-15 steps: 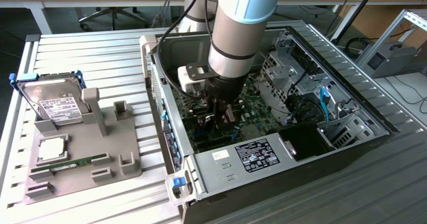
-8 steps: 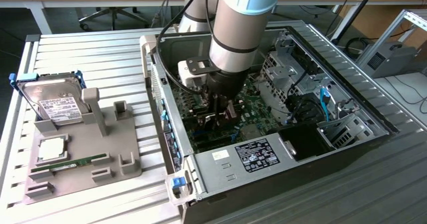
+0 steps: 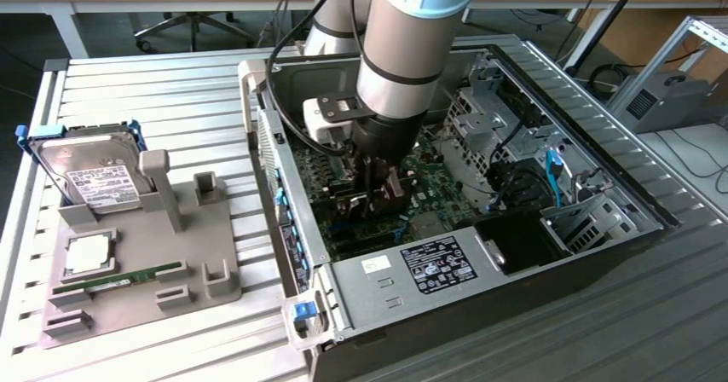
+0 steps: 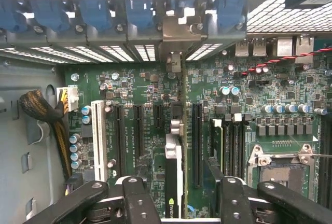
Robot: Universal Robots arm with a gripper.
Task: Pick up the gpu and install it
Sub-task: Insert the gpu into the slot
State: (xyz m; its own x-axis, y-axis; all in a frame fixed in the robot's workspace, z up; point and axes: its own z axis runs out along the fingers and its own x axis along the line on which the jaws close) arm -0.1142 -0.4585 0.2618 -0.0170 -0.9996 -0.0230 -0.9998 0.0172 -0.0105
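The gpu (image 4: 174, 156) stands on edge in a motherboard (image 4: 135, 84) slot, seen from above as a thin dark card. Its silver end bracket (image 4: 176, 32) meets the rear wall of the case. My gripper (image 4: 181, 203) hangs just above it, open. One finger (image 4: 135, 203) is on each side of the card, with a gap to the card on both sides. In the exterior view the gripper (image 3: 376, 190) is down inside the open computer case (image 3: 341, 309), over the motherboard, and the arm covers most of the card.
A grey fixture (image 3: 216, 254) at the exterior view's left carries a hard drive (image 3: 85, 177), a green RAM stick (image 3: 119, 278) and a CPU (image 3: 85, 254). Near the gripper are a braided cable bundle (image 4: 44, 112), the CPU socket (image 4: 282, 167), drive cages (image 3: 489, 118) and the case walls.
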